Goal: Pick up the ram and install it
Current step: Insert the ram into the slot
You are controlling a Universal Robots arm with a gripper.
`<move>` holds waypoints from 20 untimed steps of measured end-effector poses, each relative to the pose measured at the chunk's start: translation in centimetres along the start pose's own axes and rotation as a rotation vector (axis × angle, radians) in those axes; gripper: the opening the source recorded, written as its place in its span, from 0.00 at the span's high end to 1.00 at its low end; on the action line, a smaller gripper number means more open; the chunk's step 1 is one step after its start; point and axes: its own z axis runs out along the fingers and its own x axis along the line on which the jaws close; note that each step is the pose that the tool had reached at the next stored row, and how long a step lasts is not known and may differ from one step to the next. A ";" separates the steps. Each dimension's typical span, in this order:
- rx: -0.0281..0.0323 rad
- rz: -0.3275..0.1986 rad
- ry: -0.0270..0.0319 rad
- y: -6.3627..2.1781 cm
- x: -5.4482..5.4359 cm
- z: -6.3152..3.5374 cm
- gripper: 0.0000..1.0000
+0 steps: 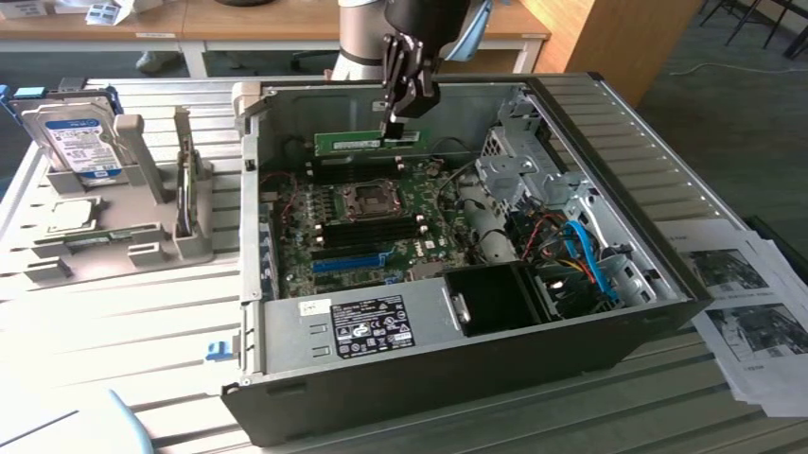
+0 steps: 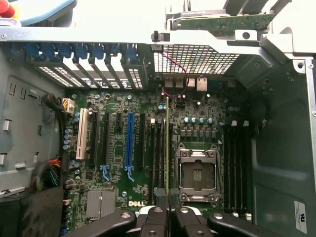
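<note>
Exterior view | hand (image 1: 399, 130) pinching ram (image 1: 354, 142) | ram runs off to this view's left of hand

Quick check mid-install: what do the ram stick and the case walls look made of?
The ram, held in the shut gripper: green matte circuit board, likely fibreglass laminate, judging by its thin flat shape. The case walls: bare grey sheet metal, probably steel, with dull sheen, folded edges and punched vent holes.

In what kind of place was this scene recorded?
Probably a robotics lab or workshop: a robot arm's tool holds the ram over an open computer case, a hard drive stands in a grey rack, and office desks stand behind.
</note>
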 end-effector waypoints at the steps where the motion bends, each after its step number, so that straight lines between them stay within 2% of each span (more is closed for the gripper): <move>1: 0.0001 0.000 -0.0002 0.00 0.0 0.01 0.89; 8: 0.0002 0.000 -0.0003 -0.02 0.0 0.16 0.89; 20: 0.0001 0.000 -0.0002 -0.20 0.0 1.27 0.89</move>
